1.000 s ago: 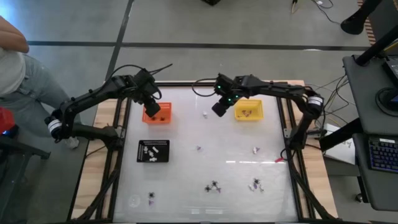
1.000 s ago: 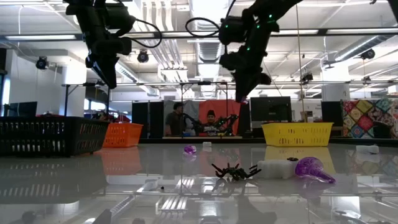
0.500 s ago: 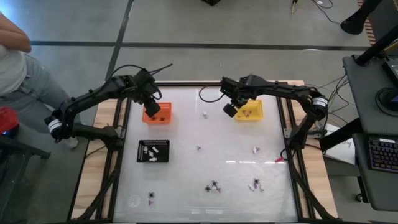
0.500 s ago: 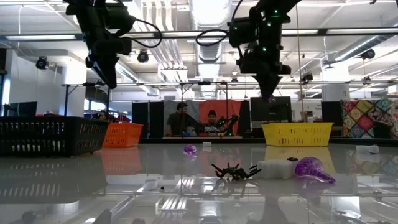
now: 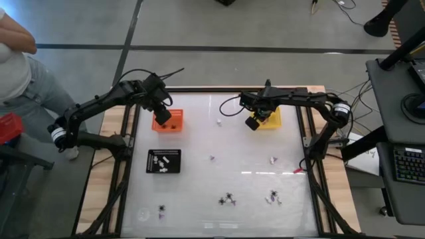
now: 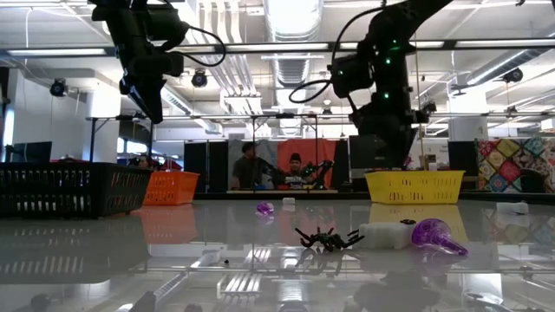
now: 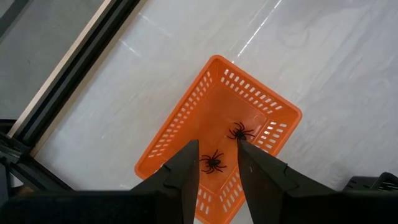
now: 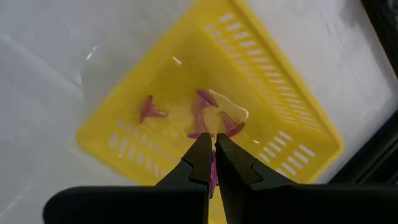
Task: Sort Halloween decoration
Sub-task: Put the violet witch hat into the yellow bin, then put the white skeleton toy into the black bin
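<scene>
My right gripper [image 8: 211, 138] hangs over the yellow tray [image 5: 272, 118], shut on a small purple decoration. Four more purple pieces [image 8: 205, 99] lie on that tray's floor. My left gripper [image 7: 217, 146] stands open and still above the orange tray [image 5: 167, 122]. Two black spiders [image 7: 213, 162] lie in it, and nothing is between the fingers. Loose decorations rest on the table: a black spider [image 5: 228, 198], a purple piece [image 5: 212, 158] and a white one [image 5: 219, 121]. My right gripper pinches a purple decoration between its two fingers. Only a thin purple strip [image 8: 213, 173] shows in the slit between them. The fingers point down from above. The piece is lifted clear, above the yellow tray's floor.
A black tray [image 5: 164, 161] with white pieces stands on the table's left half. More trinkets lie near the front edge [image 5: 273, 197] [image 5: 161, 210] and at the right [image 5: 273, 159]. A person [image 5: 13, 60] stands beyond the table's left side.
My right gripper has moved toward the table's right edge and sunk, from beside the yellow tray to over it. It has also tipped to point more steeply down, and it stays shut.
</scene>
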